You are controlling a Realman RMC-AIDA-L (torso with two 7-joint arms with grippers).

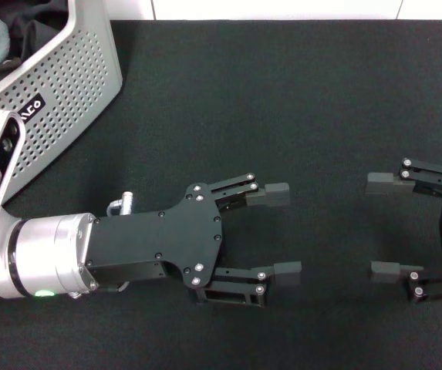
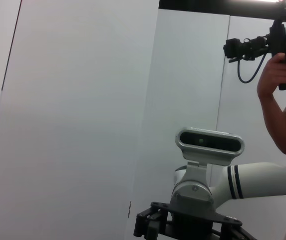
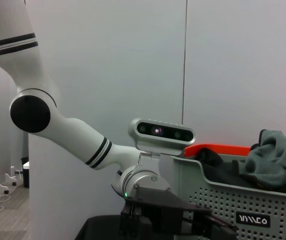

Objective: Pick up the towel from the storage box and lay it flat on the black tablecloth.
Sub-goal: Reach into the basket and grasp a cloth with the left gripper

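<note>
Both arms lay low over the black tablecloth [image 1: 282, 92], facing each other across a bare stretch of it.

Left gripper [image 1: 282, 231]: reached in from the robot's left, jaws spread wide, nothing between them. Its two black fingers [image 1: 277, 194] pointed toward the other arm. A green light glowed on the silver wrist collar.

Right gripper [image 1: 385, 227]: at the right edge of the head view, jaws likewise wide and empty, fingertips [image 1: 380, 183] pointing back at the left one. The two grippers were near but apart, cloth showing in the gap.

Storage box [image 1: 59, 92]: light grey, walls full of small holes, black label with white letters; stood at the far left corner of the tablecloth, behind the left arm and well apart from both grippers.

Towel [image 3: 275, 157]: grey-green, bunched in the box, rising above the rim in the right wrist view. A dark cloth [image 3: 222, 170] lay in the box beside it, and an orange edge [image 3: 217, 149] showed at the rim behind.

Left wrist view: a person's hand [image 2: 275, 75] held a black camera rig [image 2: 262, 42] by a white wall.
</note>
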